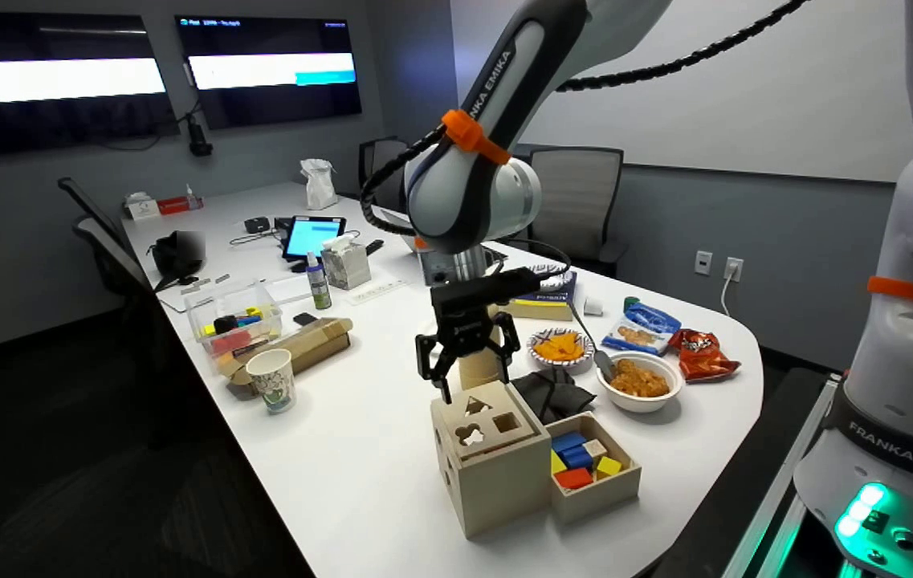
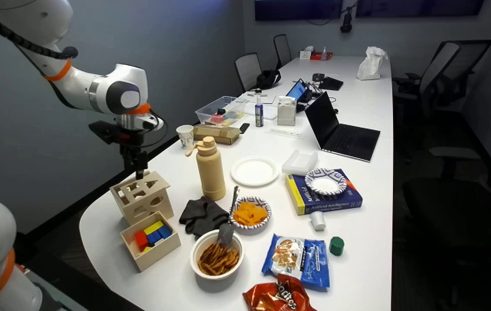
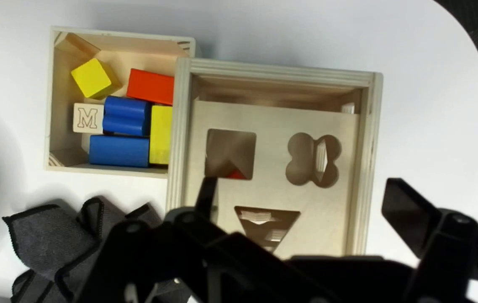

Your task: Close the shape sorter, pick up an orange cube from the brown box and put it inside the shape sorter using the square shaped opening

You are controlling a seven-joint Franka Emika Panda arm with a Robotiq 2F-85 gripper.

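One crumpled dark grey cloth (image 3: 54,235) lies toward the left of the wrist view on the white desk (image 3: 415,109), with no apparent part in the job. Next comes the low block box (image 3: 121,34), uncovered, probably for reaching in from above, and in both exterior views it stands close beside the shape sorter (image 3: 281,70), presumably to keep the carry short. Inside the block box, a yellow cube (image 3: 91,78) and a wooden letter-M cube (image 3: 88,118) sit leftmost, then a lobed blue block (image 3: 125,115) and a plain blue block (image 3: 119,150), then a red-orange block (image 3: 150,87) and an oblong yellow block (image 3: 161,134), both cut off by the shape sorter's wall in the wrist view. No clearly orange cube can be made out; the red-orange block may be the one meant, though its full shape is unclear. Further right, the shape sorter bears a pierced wooden lid (image 3: 270,168), the square shaped opening (image 3: 230,153) on the side toward the block box. The lid stops short of one wall, leaving a gap, and a lid corner (image 2: 163,185) seems to jut past the body in an exterior view, so closing looks unfinished. Over the lid hangs the pincer (image 3: 304,198), spread wide with nothing between its jaws, likely placed there to push the lid home; whether it touches the wood cannot be told.
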